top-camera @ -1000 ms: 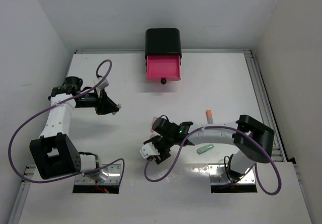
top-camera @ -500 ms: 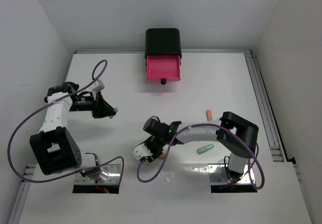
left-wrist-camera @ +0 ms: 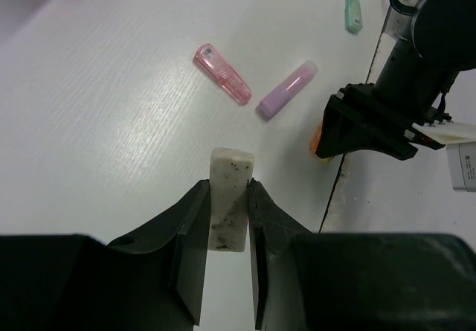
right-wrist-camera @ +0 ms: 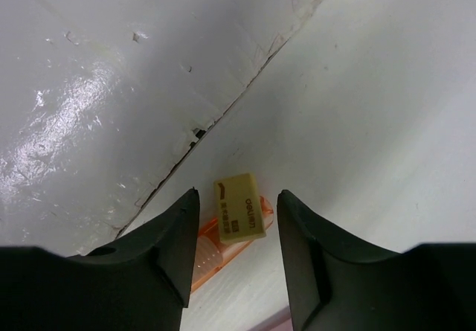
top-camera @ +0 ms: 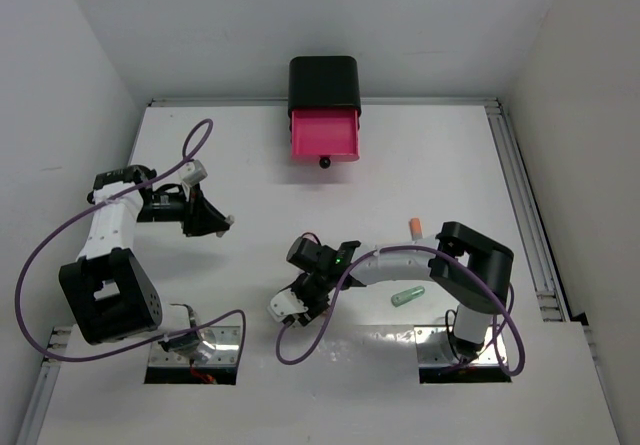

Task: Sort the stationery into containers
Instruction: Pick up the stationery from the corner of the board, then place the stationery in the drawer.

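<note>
White bench [top-camera: 450, 165]: your left tool [left-wrist-camera: 227, 188] is clamping a beige speckled eraser stick [left-wrist-camera: 229, 219]. Your right tool [right-wrist-camera: 236, 195] is hanging open astride a yellow eraser block [right-wrist-camera: 239, 219] overlapping an orange translucent stick [right-wrist-camera: 208, 256]. At the far edge, a pink drawer [top-camera: 324, 135] is standing pulled out of the black rounded box [top-camera: 324, 83].

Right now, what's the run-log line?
left claw: shut on speckled beige stick | right claw: open, aimed at yellow eraser block | pink drawer: open

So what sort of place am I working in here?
Probably a robotics test cell rather than an office: a white table closed in by plain white walls, a metal rail along its edge, and a lone black drawer box.
</note>
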`<state>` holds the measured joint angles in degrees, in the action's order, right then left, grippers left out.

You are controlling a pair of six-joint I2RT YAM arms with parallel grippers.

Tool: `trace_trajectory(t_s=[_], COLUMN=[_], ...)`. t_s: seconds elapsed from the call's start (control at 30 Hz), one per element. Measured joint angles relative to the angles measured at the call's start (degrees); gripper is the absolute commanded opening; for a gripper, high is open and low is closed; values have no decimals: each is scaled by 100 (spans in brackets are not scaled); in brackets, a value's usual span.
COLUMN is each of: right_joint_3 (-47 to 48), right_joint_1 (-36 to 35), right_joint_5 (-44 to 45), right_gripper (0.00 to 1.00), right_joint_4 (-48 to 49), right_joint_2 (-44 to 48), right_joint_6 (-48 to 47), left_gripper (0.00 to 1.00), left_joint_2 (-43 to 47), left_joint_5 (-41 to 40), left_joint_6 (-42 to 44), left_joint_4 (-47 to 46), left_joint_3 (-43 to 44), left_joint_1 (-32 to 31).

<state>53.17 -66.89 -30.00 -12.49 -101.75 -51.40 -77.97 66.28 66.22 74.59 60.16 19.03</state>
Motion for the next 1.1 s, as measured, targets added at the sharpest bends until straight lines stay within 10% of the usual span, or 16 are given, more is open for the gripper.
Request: trace_trajectory(t_s=[0.4,0.63,1.1], right_joint_3=[13,522,4009], right_joint_1=[39,297,3335], right_joint_5=[24,118,863], right_gripper=[5,0,0], right_joint_4=[33,-66,1707], right_joint_2=[-129,-96,-494], right_joint_6=[-129,479,3574], left_gripper=[0,0,0], left_joint_2=[0,-33,-260], left_joint_5=[0,-22,-269], left_joint_6=[4,57,-2142], left_joint_4=[-2,-11,-2286], left_joint_3=[13,151,791], left_joint_1=[9,7,-496])
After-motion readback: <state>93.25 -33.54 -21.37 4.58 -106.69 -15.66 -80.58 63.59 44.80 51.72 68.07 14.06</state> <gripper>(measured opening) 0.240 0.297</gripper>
